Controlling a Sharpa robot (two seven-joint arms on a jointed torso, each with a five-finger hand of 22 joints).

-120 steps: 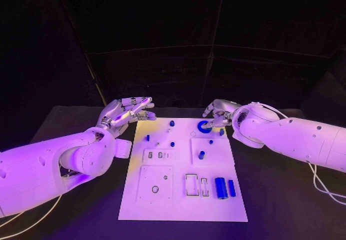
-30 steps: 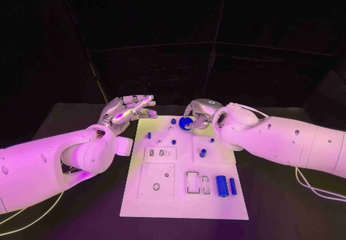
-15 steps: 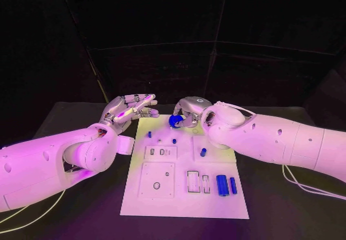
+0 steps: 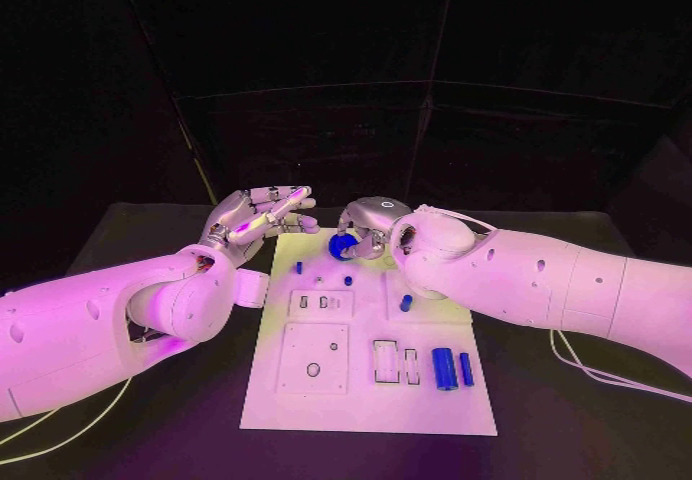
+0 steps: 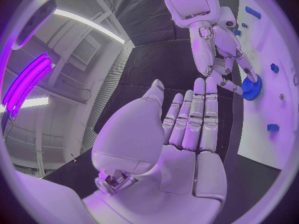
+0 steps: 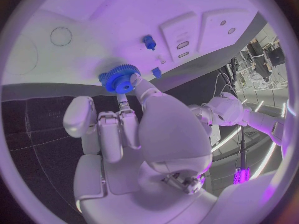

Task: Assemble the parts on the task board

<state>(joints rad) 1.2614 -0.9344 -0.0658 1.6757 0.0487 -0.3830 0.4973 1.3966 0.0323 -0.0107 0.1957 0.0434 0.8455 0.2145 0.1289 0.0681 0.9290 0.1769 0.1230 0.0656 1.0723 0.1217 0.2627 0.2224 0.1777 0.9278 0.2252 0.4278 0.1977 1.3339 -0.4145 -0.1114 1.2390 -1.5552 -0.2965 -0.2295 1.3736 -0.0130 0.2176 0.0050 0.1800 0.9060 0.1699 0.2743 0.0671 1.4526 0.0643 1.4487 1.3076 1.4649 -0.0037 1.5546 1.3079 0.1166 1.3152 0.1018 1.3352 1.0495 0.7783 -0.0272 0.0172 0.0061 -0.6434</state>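
Right hand (image 4: pixel 366 226): fingertips pinching small blue toothed plastic gear (image 4: pixel 342 246) above far end of white task board (image 4: pixel 368 400) (light, rigid, likely slippery; best gripped across its toothed rim).

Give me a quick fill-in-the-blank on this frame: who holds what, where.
1. The blue gear is held by the robot's ____ hand.
2. The left hand holds nothing; its fingers are ____.
3. The two blue cylinders lie near the edge of the task board that is ____ to the robot.
4. The colour of the task board is ____.

Missing words: right; apart; nearest; white
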